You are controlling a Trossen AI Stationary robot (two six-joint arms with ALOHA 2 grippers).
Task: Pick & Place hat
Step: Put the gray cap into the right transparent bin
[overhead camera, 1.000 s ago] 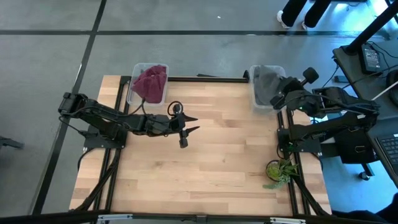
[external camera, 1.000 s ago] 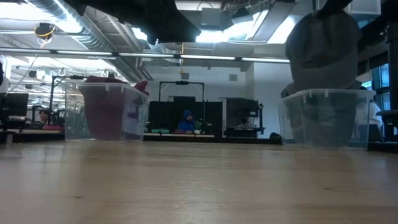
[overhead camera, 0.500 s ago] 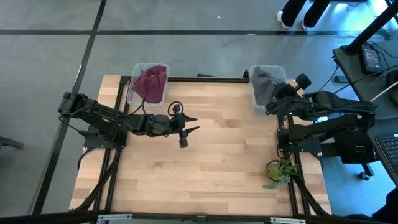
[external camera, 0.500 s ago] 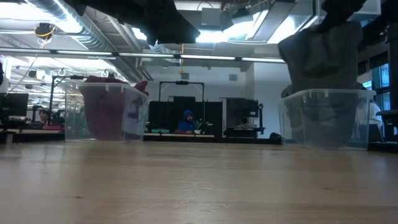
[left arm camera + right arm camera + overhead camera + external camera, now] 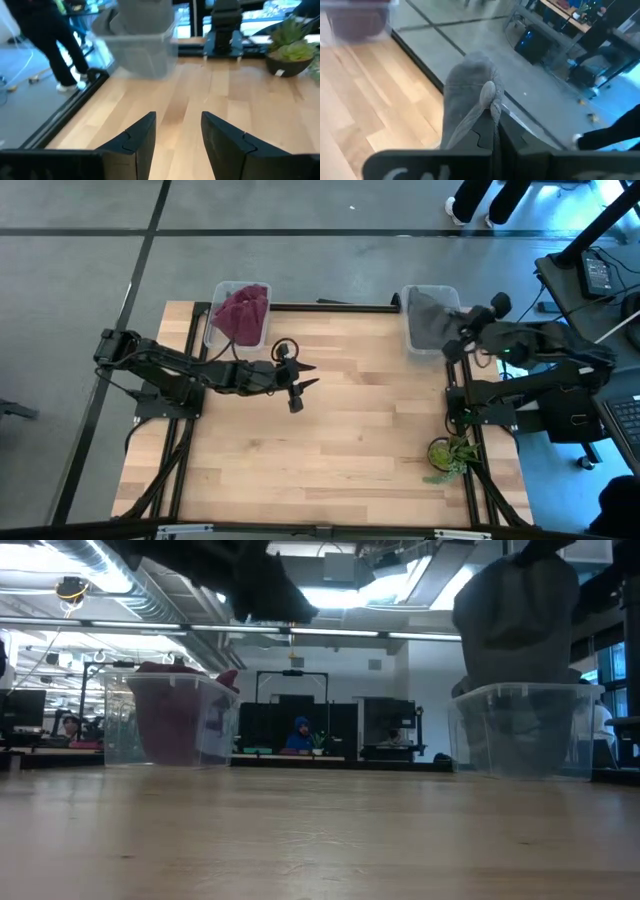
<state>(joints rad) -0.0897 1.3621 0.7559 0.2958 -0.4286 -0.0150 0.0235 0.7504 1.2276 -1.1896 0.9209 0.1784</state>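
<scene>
A grey knit hat (image 5: pixel 515 620) hangs over the clear bin (image 5: pixel 525 730) at the table's far right corner, and my right gripper (image 5: pixel 494 125) is shut on it. From above, the hat (image 5: pixel 430 320) covers that bin's opening. A maroon hat (image 5: pixel 240 312) lies in a second clear bin (image 5: pixel 175 718) at the far left. My left gripper (image 5: pixel 300 385) hovers open over the table's middle, pointing right, with its fingers (image 5: pixel 140 137) apart and nothing between them. My right gripper pinches a bunched fold of the grey hat (image 5: pixel 489 102) between its two fingers, which come from the table's right side. The hat hangs below the fingers. Its lower end (image 5: pixel 520 680) reaches the bin's rim, and grey shows through the bin's wall beneath.
A small potted plant (image 5: pixel 448 453) stands near the table's right edge, toward the near side. Bare wood (image 5: pixel 330 450) spreads between the arms. A person's legs (image 5: pixel 490 200) show on the floor beyond the far right corner, and people sit in the room behind (image 5: pixel 300 735).
My right gripper swung a little toward the table's left, then drew back toward the right edge, staying shut. The grey hat tipped and swayed with it above the right bin and now hangs straighter.
</scene>
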